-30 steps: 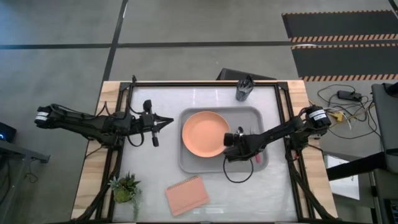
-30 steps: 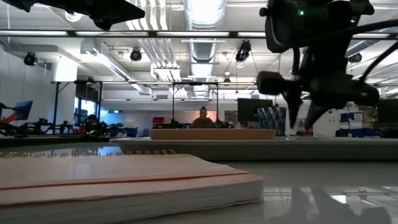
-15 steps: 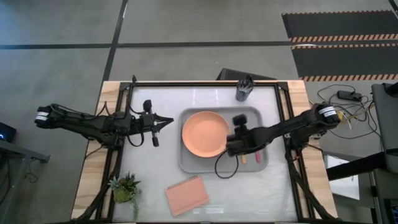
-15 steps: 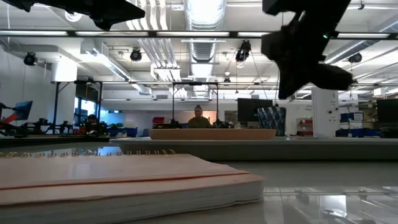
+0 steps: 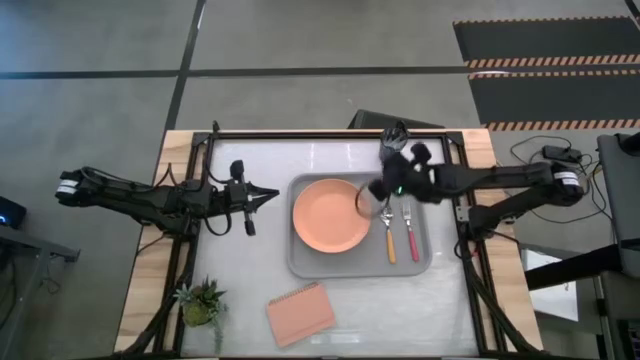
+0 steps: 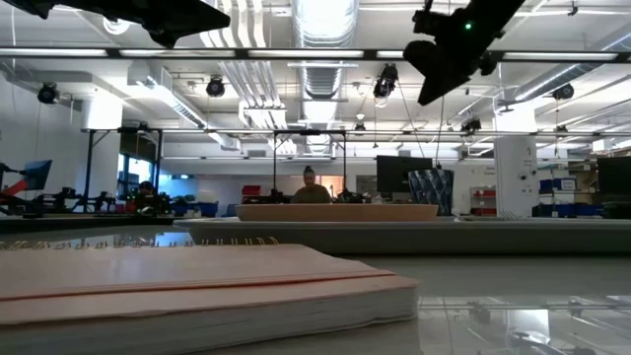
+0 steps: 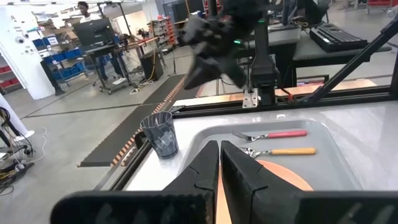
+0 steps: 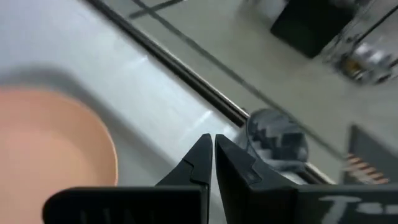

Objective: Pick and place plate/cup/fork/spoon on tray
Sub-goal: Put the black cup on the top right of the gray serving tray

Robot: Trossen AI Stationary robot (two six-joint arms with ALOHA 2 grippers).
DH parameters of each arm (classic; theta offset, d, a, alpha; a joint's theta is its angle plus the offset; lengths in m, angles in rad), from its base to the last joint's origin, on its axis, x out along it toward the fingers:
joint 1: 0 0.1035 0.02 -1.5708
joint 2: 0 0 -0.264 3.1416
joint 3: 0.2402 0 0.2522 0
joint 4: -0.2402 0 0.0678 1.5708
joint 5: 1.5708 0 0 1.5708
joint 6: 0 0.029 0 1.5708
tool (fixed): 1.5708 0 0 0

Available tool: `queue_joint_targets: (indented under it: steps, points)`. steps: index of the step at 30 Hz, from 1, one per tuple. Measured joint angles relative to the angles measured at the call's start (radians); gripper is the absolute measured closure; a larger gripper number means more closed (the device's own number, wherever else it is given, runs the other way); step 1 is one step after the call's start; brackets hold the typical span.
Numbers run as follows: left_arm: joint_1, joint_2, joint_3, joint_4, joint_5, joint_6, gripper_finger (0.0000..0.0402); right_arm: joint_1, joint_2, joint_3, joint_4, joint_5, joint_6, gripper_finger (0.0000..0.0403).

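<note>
The light-grey tray (image 5: 300,265) lies mid-table. On it rest the salmon-orange plate (image 5: 328,215), the orange-handled spoon (image 5: 389,240) and the red-pink-handled fork (image 5: 409,236), the two side by side to the right of the plate. The dark cup (image 5: 390,150) stands upright on the table past the tray's far edge, partly behind my right arm. My right gripper (image 5: 380,190) hangs shut, high above the tray's far right part, with the cup (image 8: 277,140) just ahead of it. My left gripper (image 5: 270,197) waits shut, left of the tray.
A salmon-pink notebook (image 5: 300,313) lies near the front edge and fills the low view's foreground (image 6: 197,286). A small potted plant (image 5: 203,303) stands at the near left corner. A person (image 6: 309,187) sits in the room far behind.
My right gripper has risen from low over the tray's near right part and swung toward the far edge, toward the cup, and its fingers have shut with nothing between them. The fork and spoon now show uncovered on the tray.
</note>
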Motion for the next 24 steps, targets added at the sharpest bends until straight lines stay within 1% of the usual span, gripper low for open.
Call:
queue_joint_targets:
  steps: [2, 5, 7, 9, 12, 14, 20, 24]
  points:
    - [0.000, 0.000, 0.000, 0.006, 0.000, 0.001, 0.0402, -0.084, -0.016, -0.010, 0.067, -0.100, -0.028, 0.0394]
    - [0.000, 0.000, 0.000, 0.015, 0.000, 0.016, 0.0402, -0.221, -0.010, -0.011, 0.127, -0.298, -0.033, 0.0394]
    - [0.000, 0.000, 0.000, 0.016, 0.000, 0.019, 0.0402, -0.303, 0.008, -0.010, 0.157, -0.408, -0.032, 0.0394]
    - [0.000, 0.000, 0.000, 0.016, 0.000, 0.019, 0.0402, -0.367, 0.028, -0.010, 0.173, -0.469, -0.024, 0.0394]
    - [0.000, 0.000, 0.000, 0.016, 0.000, 0.019, 0.0402, -0.423, 0.057, -0.010, 0.172, -0.489, -0.002, 0.0389]
    - [0.000, 0.000, 0.000, 0.016, 0.000, 0.019, 0.0402, -0.448, 0.075, -0.010, 0.159, -0.493, 0.022, 0.0375]
    - [0.000, 0.000, 0.000, 0.016, 0.000, 0.020, 0.0402, -0.480, 0.135, -0.010, 0.161, -0.486, 0.029, 0.0303]
    - [0.000, 0.000, 0.000, 0.016, 0.000, 0.021, 0.0402, -0.487, 0.168, -0.010, 0.167, -0.428, 0.026, 0.0255]
